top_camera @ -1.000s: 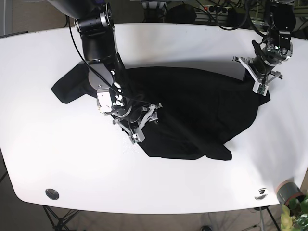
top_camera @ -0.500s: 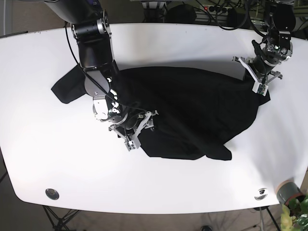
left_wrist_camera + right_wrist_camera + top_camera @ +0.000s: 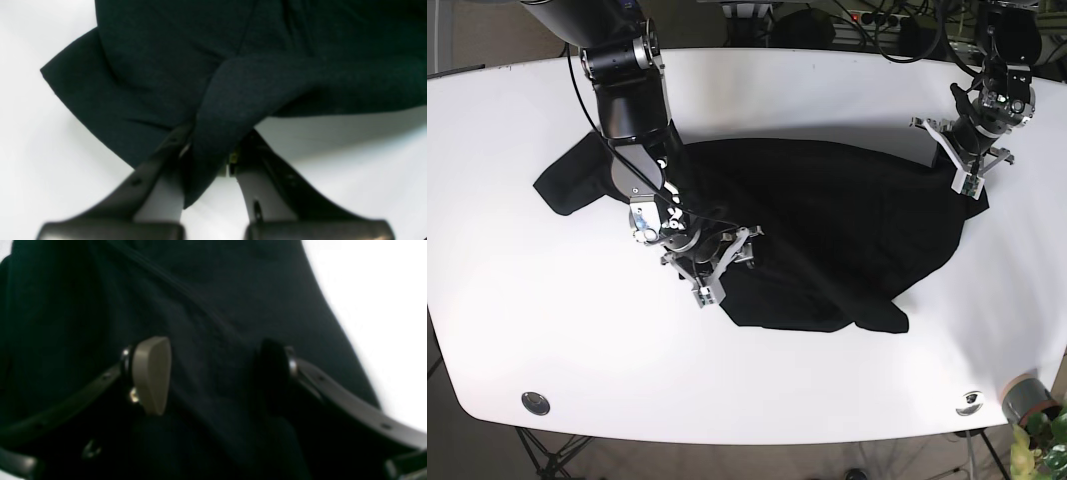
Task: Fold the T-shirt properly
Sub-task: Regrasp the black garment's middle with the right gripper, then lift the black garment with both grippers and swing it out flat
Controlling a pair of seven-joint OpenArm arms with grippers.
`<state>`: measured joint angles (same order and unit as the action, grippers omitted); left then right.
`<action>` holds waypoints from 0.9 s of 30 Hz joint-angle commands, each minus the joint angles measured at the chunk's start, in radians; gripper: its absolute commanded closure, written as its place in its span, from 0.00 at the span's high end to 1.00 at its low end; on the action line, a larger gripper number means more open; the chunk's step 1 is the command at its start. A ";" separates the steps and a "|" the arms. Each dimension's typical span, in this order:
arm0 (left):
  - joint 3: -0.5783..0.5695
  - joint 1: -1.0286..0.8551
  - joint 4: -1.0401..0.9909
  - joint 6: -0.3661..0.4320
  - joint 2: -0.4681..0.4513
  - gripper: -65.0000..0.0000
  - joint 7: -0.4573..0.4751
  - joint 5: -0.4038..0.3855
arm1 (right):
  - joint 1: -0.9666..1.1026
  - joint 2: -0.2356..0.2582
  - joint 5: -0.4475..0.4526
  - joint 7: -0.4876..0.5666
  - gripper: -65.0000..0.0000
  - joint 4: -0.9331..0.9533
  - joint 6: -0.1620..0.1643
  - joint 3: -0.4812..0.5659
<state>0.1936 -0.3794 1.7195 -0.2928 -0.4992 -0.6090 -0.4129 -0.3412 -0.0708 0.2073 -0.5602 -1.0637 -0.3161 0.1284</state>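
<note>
Two grippers: both of mine are at the crumpled black cotton T-shirt [image 3: 827,235], which is my landmark throughout.
Shirt position: it lies spread across the middle of the white table [image 3: 547,330], one sleeve lobe reaching toward the far left in the base view, a bunched lower corner toward the near edge.
Left gripper [image 3: 208,160]: at the shirt's right-hand far corner in the base view, my jaws are pinched on a fold of its edge; the wrist view shows cloth running down between them.
Right gripper [image 3: 213,373]: over the shirt's near left edge, my fingers stand spread, a pale pad [image 3: 151,373] on one side, with cloth showing between them and nothing pinched.
Handling: I judge the fabric light, limp and non-fragile; it will drape and drag, not hold a shape, and a thin single layer could slip from a shallow pinch.
Where to hold: I would take hems or seamed corners, biting deep enough to catch the fold.
Looks: matte, dark, wrinkled, with diagonal ridges and an uneven outline; not yet squared for folding.
</note>
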 commanded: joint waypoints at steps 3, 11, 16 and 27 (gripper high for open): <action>0.007 0.007 0.014 0.002 -0.016 0.00 0.018 -0.005 | -0.026 -0.014 0.019 0.022 0.60 -0.016 -0.012 0.001; 0.007 0.007 0.014 0.002 -0.016 0.00 0.018 -0.005 | -0.008 -0.016 0.021 0.015 0.59 -0.017 -0.012 0.001; 0.007 0.007 0.014 0.002 -0.016 0.00 0.018 -0.005 | -0.008 -0.016 0.021 0.019 0.49 -0.017 -0.012 0.001; 0.008 0.012 0.017 0.002 -0.016 0.00 0.018 -0.005 | -0.008 -0.016 0.021 0.018 0.03 -0.017 -0.012 0.001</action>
<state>0.1936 -0.3782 1.7195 -0.2928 -0.4995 -0.6094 -0.4129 -0.3225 -0.0814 0.2142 -0.5606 -1.0637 -0.3183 0.1307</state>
